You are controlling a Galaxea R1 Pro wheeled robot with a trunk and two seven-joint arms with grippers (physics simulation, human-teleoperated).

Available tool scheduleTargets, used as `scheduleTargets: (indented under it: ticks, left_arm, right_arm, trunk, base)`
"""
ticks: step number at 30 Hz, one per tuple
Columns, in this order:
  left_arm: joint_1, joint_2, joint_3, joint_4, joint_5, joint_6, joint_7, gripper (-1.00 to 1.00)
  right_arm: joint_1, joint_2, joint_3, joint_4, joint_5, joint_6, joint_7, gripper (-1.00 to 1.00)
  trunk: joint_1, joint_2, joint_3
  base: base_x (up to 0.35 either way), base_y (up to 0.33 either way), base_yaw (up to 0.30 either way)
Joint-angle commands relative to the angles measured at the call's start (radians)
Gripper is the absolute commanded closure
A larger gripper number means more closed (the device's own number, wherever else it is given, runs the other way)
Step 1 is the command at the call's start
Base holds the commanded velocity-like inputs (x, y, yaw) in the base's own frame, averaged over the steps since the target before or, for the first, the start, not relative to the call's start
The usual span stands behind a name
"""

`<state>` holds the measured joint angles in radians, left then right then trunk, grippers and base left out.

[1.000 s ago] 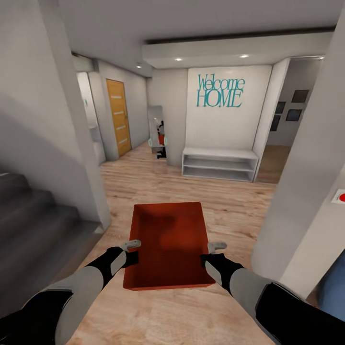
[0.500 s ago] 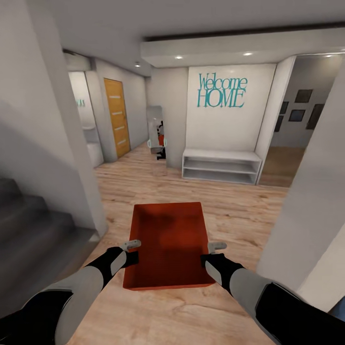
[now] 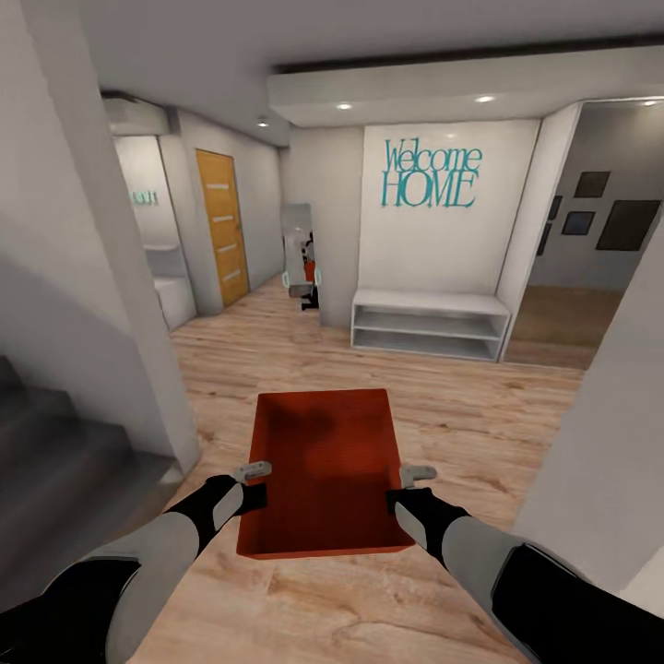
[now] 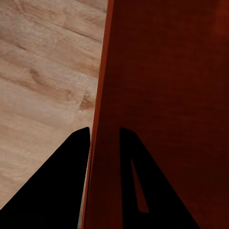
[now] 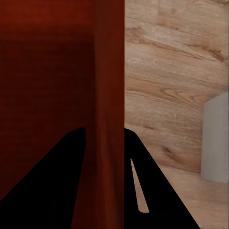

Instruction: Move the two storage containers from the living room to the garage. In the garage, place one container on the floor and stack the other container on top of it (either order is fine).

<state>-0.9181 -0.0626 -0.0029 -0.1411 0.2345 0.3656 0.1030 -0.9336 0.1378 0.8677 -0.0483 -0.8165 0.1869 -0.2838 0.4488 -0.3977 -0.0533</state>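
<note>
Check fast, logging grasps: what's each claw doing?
Left claw: shut on the bin, its left wall.
Right claw: shut on the bin's right wall.

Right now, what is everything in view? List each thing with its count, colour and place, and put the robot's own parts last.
storage container: one, orange-red, open-topped and empty, carried in front of the robot above the plank floor.
plank floor: one, light wood, running through the hallway.
stairs: one flight, dark grey, at the left.
door: one, orange wood, far left of the hallway.
shelf bench: one, white, against the far wall.
Welcome HOME lettering: one, teal, on the wall above the bench.
picture frames: five, dark, in the room at the far right.
left hand: one, black with grey fingers, clamped on the container's left wall.
right hand: one, same colours, clamped on its right wall.
</note>
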Motion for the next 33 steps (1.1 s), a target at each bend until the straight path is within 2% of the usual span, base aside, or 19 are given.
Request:
scheduleTargets:
  ticks: [1, 33]
  left_arm:
    - [-0.001, 0.000, 0.029, -0.003, -0.029, 0.007, 0.011, 1.00]
    - [-0.001, -0.002, 0.027, -0.003, -0.029, 0.007, 0.011, 1.00]
  right_arm:
    - [-0.001, 0.002, 0.020, -0.010, -0.014, 0.006, -0.003, 1.00]
    - [-0.001, 0.002, 0.020, -0.009, -0.014, 0.006, -0.003, 1.00]
  trunk:
    - [0.001, -0.002, -0.002]
    - [0.001, -0.002, -0.002]
  base:
    - [0.323, 0.000, 0.000]
    - [0.323, 0.000, 0.000]
